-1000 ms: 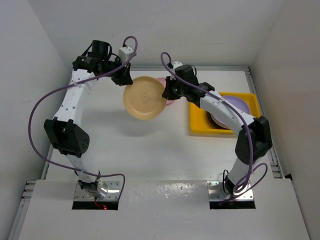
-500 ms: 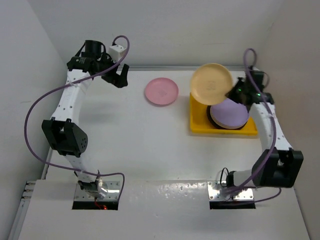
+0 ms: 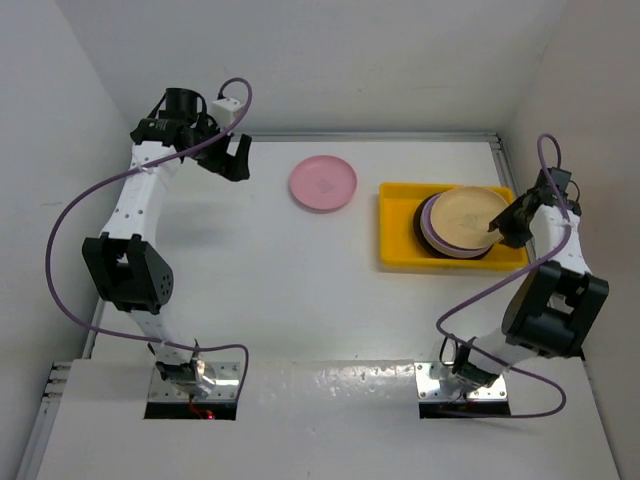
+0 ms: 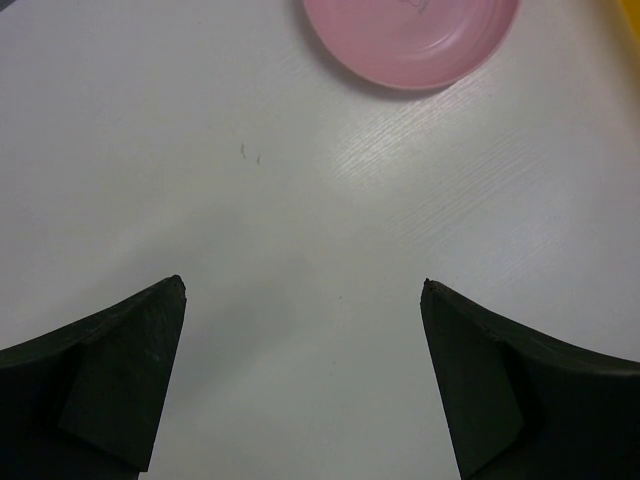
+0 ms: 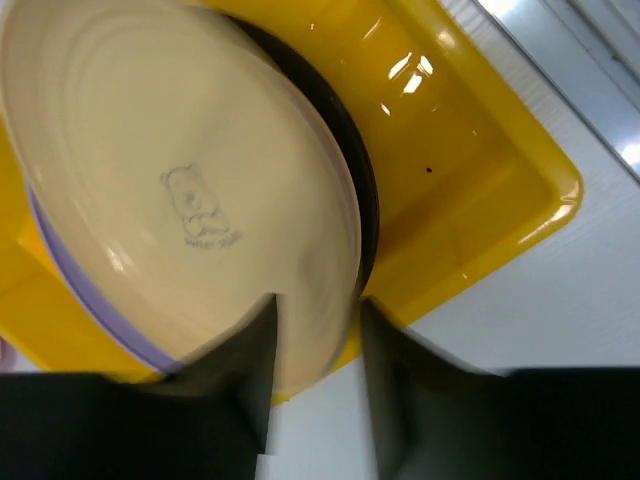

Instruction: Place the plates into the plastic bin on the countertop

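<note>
The left gripper (image 3: 237,160) is held above the tabletop (image 3: 270,270) at the far left. Its fingers (image 4: 110,380) are spread wide, and nothing is held between them. In the left wrist view only white tabletop is seen under the gripper. The pink plate (image 4: 410,35) lies flat ahead of the gripper and a little to its right, well apart from the fingertips. From above, the pink plate (image 3: 323,183) is seen between the left gripper and the bin (image 3: 395,245), near the bin's left wall but apart from it.

The bin is set flat on the tabletop, and a stack of plates is seen inside it, toward its right end. A dark plate (image 3: 417,228) lies at the bottom, and only its rim is shown. A purple plate (image 3: 430,235) lies on it, and the tan plate (image 3: 465,212) is on top, face up.

The right gripper (image 3: 500,228) is placed at the tan plate's right edge. In the right wrist view the tan plate (image 5: 180,150), marked with a small bear stamp, fills the space ahead of the gripper. Its near rim is seen between the two fingers (image 5: 240,370), which are set a little apart. The rim is blurred there, so it cannot be told whether it is pinched or merely straddled. A yellow corner of the bin (image 5: 470,200) is seen to the gripper's right.
</note>
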Available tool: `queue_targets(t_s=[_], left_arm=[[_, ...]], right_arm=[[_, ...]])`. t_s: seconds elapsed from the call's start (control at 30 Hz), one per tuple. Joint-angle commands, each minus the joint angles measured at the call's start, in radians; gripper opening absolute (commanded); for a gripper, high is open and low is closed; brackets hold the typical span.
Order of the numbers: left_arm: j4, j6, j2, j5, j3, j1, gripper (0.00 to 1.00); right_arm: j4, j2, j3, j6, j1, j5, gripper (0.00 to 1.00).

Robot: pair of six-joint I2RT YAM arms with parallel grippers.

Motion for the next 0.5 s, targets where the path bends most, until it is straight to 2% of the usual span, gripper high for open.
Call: queue_targets(t_s=[0.0, 0.1, 0.13, 0.17, 0.3, 0.33, 0.37, 0.47], left_arm=[[0.020, 0.010, -0.048, 0.023, 0.004, 0.016, 1.00], [0.020, 0.010, -0.048, 0.023, -0.005, 0.026, 1.00], [0.020, 0.010, -0.048, 0.023, -0.005, 0.026, 1.00], [0.020, 0.010, -0.048, 0.033, -0.005, 0.026, 1.00], [0.020, 0.010, -0.048, 0.033, -0.005, 0.026, 1.00], [0.020, 0.010, -0.039, 0.033, -0.005, 0.026, 1.00], [0.020, 0.010, -0.039, 0.033, -0.005, 0.035, 1.00], [0.020, 0.010, -0.030, 0.033, -0.005, 0.035, 1.00]], right_arm=[[0.025, 0.068, 0.053, -0.034, -0.001, -0.041, 0.45], [-0.015, 0.125, 0.078, -0.067, 0.012, -0.023, 0.59], [-0.033, 0.132, 0.090, -0.075, 0.018, 0.003, 0.67], [-0.039, 0.131, 0.099, -0.084, 0.023, 0.012, 0.69], [-0.065, 0.053, 0.128, -0.118, 0.092, 0.200, 0.74], [-0.068, 0.019, 0.157, -0.117, 0.160, 0.239, 0.75], [-0.070, -0.019, 0.167, -0.112, 0.185, 0.340, 0.75], [0.002, -0.076, 0.213, -0.078, 0.337, 0.400, 0.75]])
